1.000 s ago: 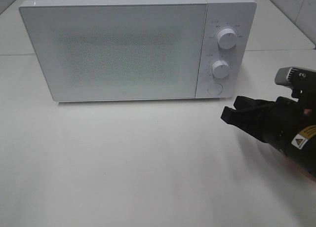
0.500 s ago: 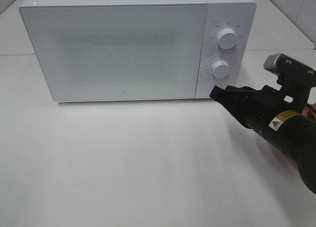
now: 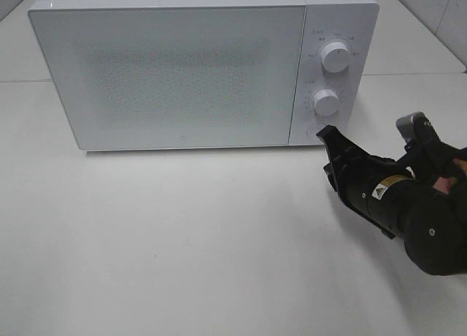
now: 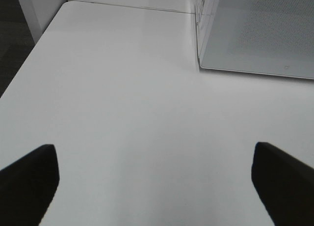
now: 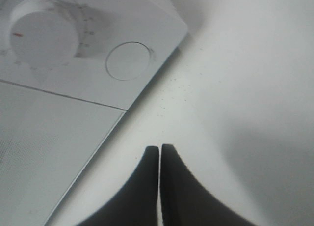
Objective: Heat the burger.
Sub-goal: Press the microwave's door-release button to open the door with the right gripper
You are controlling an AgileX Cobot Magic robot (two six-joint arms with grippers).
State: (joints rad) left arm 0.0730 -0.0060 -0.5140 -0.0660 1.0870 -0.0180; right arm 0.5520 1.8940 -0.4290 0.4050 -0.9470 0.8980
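Now a white microwave [image 3: 175,66] stands at the far side of a white worktop [image 3: 182,241], its wide door [image 3: 171,77] shut flat against the body. The door panel is pale and speckled, and nothing can be made out through it. Where the burger sits cannot be told.

On the control strip at the microwave's right end there is an upper knob [image 3: 335,57], a lower knob [image 3: 326,102] under it, and a round button [image 3: 317,131] at the bottom corner.

The right gripper [image 3: 323,134] reaches in from the near right, its black arm lying low over the worktop and angled toward the far left. Its fingers [image 5: 147,186] are pressed together with only a thin seam between them, and they hold nothing. Seen from the high camera, the tip lies at the right edge of the round button. In the right wrist view the button sits a little ahead of the tip, just beside the microwave's lower corner. The tip is not yet touching the button.

The left gripper [image 4: 157,182] appears only in its own wrist view. Its two dark fingers stand wide apart above bare worktop, with the microwave's left front corner well ahead of them.
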